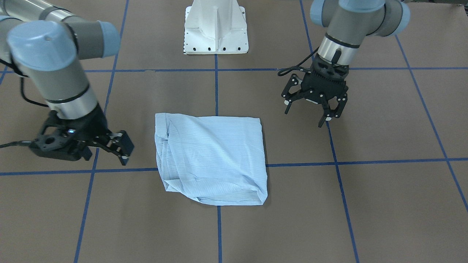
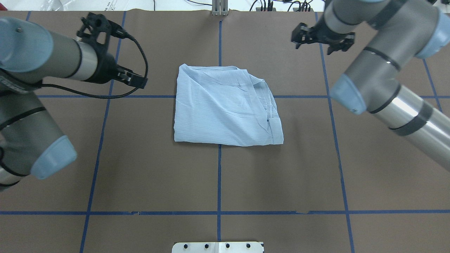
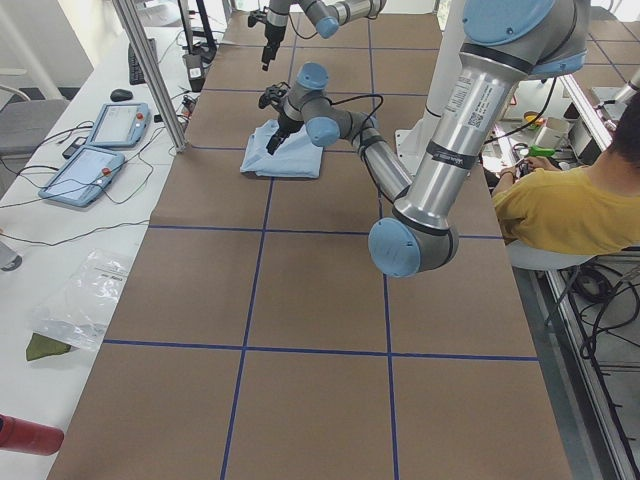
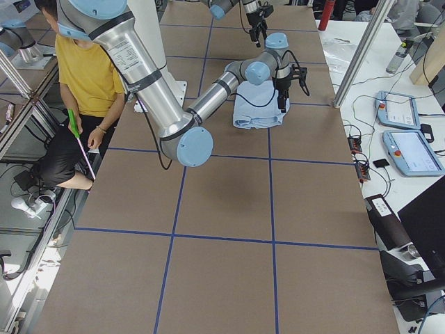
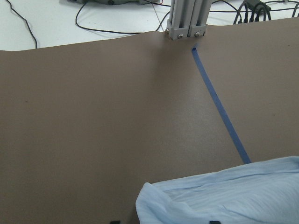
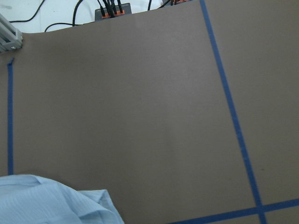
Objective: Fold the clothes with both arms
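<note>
We see the shirt (image 2: 225, 105) lying folded into a rough square bundle in the middle of the brown table (image 2: 140, 168), right over the spot where two blue tape lines (image 2: 218, 182) cross. Its top layer is creased on a slant, and on the robot's right side we make out looser layered edges. Neither gripper touches it. The left gripper (image 1: 309, 111) hangs above the table off the shirt's left side, pointing down, its fingers (image 1: 328, 117) spread wide with nothing between them. The right gripper (image 2: 319, 41) sits off the shirt's right side, towards the far edge of the table, and in the overhead view we find its fingers wide apart as well, holding nothing. From the left wrist camera we catch only a rounded edge of the shirt at the bottom of the picture, with bare table beyond it; from the right wrist camera, only a corner of cloth at the lower left. The white base (image 1: 215, 29) stands on the robot's side of the table, well apart from the shirt.
</note>
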### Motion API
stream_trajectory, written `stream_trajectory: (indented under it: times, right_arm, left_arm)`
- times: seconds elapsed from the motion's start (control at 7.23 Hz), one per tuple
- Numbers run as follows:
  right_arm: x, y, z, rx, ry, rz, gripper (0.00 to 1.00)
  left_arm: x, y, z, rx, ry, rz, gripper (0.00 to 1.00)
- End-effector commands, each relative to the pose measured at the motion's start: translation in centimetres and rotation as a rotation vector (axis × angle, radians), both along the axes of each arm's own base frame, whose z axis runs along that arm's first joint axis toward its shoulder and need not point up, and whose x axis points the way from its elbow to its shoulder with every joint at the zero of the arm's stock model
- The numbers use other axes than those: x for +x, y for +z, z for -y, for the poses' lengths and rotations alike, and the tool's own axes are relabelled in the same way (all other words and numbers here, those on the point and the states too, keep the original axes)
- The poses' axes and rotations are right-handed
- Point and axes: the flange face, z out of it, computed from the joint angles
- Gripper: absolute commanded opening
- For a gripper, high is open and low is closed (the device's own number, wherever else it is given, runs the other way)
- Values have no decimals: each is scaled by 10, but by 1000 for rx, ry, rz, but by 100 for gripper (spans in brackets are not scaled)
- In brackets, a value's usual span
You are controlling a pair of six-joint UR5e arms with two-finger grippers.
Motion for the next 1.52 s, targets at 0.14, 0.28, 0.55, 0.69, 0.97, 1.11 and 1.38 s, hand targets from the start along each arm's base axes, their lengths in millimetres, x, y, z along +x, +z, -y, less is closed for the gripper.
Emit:
stream_trajectory:
  times: [0.14, 0.28, 0.55, 0.69, 0.97, 1.11, 1.38]
  right_arm:
    - [216, 153, -8, 116, -238, -79, 100]
    - [269, 192, -21, 135, -293, -121, 100]
    - [329, 255, -55, 121, -384, -165, 100]
    - [338, 297, -87, 44, -377, -144, 100]
    - [343, 351, -129, -59, -376, -127, 100]
    - [342, 372, -134, -103, -380, -119, 100]
    - [346, 398, -138, -156, -377, -110, 100]
  left_arm:
    - [-145, 63, 9, 132, 115, 179, 100]
    - [-197, 94, 14, 162, 139, 230, 100]
    - [-275, 142, 3, 110, 106, 246, 100]
    - [-284, 172, -11, 52, 96, 261, 100]
    - [-295, 207, -4, -24, 65, 294, 100]
    - [-317, 227, -2, -68, 22, 297, 100]
    - [-329, 266, -24, -189, -8, 295, 100]
